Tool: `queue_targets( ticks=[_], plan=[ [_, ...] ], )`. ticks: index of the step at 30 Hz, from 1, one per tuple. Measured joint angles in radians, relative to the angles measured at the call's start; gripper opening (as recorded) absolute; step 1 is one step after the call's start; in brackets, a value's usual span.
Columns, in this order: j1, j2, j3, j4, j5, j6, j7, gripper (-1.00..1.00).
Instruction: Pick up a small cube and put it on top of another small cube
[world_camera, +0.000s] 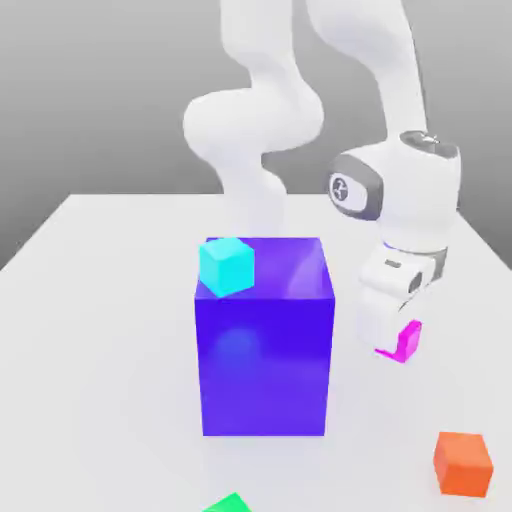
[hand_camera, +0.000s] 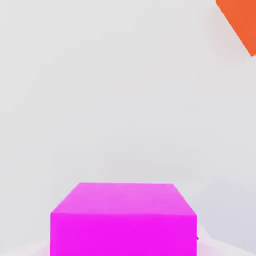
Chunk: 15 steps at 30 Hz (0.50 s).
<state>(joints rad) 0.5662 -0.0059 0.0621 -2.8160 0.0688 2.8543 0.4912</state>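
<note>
The fingers (world_camera: 397, 343) are shut tight on the small shiny pink cube (world_camera: 408, 341), held up off the white desk (world_camera: 100, 330), right of the big blue block (world_camera: 263, 340). Pick-up's done. Still left: put it on another small cube, maybe the orange cube (world_camera: 463, 464) nearby.

I see a glossy magenta cube (hand_camera: 122, 220) between my jaws, a shiny blue-purple block (world_camera: 265, 335), and a smooth matt white table (world_camera: 100, 330).

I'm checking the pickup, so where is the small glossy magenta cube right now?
The small glossy magenta cube is held in the end effector, off the table, at the exterior view's right of the big blue-purple block and farther back than the orange cube.
</note>
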Motion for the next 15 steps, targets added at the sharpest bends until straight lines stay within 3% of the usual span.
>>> queue_targets(
  ticks=[2, 7, 15],
  plan=[
    [-0.005, 0.027, -0.057, 0.068, -0.014, -0.041, -0.032, -1.00],
    [-0.188, 0.108, -0.147, 0.245, -0.020, -0.146, -0.152, -1.00],
    [-0.379, 0.239, -0.236, 0.529, 0.061, -0.304, -0.420, -1.00]
  ],
)
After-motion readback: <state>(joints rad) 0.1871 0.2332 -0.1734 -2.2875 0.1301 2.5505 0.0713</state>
